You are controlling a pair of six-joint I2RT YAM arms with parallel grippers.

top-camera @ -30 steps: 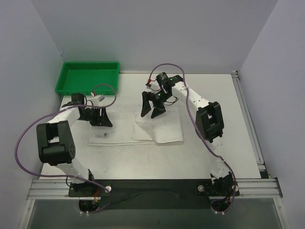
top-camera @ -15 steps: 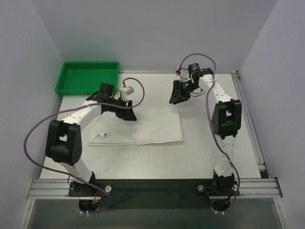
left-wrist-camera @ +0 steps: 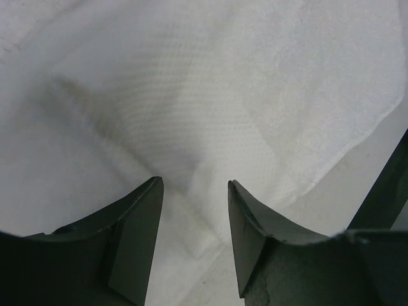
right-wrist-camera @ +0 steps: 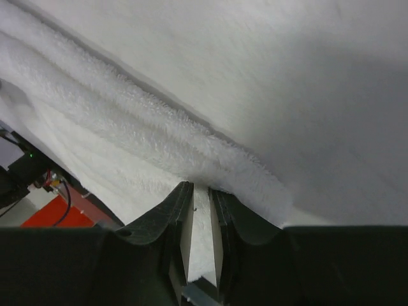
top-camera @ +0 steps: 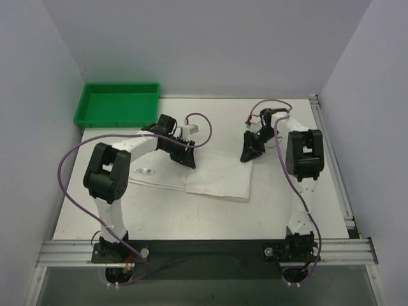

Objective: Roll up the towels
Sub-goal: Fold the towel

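Towel [top-camera: 217,178] lay spread on the desk [top-camera: 191,220], white and partly folded over itself, apart from the green tray [top-camera: 86,115] and nearer the arm bases than the tray. The left pincer [left-wrist-camera: 194,185] had its fingers about half open just above the cloth, on the towel's side facing the tray. The right pincer [right-wrist-camera: 201,189], at the towel's side farthest from the tray, was narrowed almost shut, nipping a thick fold of its edge.

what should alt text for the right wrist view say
The right gripper pinches the thick folded edge of a white terry towel, seen close up. The fluffy edge runs diagonally from the upper left down to the gripper.
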